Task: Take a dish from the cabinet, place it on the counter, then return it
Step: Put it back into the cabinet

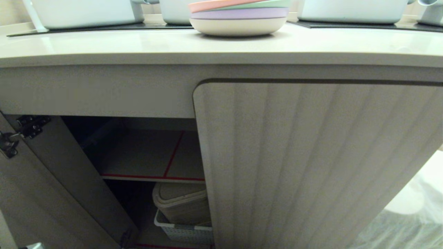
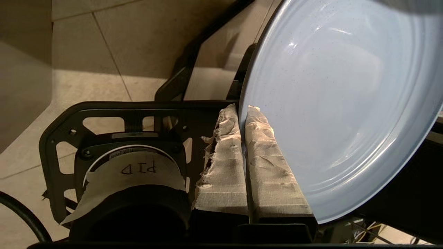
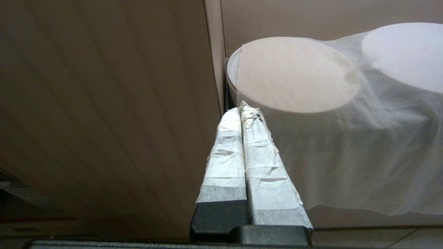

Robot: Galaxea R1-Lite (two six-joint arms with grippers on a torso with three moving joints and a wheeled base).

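Observation:
The light blue dish [image 2: 346,103] fills the far side of the left wrist view, held on edge over the tiled floor. My left gripper [image 2: 242,109] is shut on its rim, one taped finger on each face. In the head view the cabinet [image 1: 311,166] has its left door [image 1: 52,193] swung open, and the red-taped shelf [image 1: 145,155] inside is bare. The counter [image 1: 138,45] runs above it. Neither arm shows in the head view. My right gripper [image 3: 240,109] is shut on nothing, parked beside the ribbed door [image 3: 104,103].
A pink-topped stack of pastel plates [image 1: 238,17] sits on the counter between white tubs. Below the shelf stand a beige bin [image 1: 180,202] and a white basket [image 1: 183,231]. Round white things under gauzy cloth [image 3: 297,76] lie right of the cabinet. My black base frame [image 2: 104,114] is under the left gripper.

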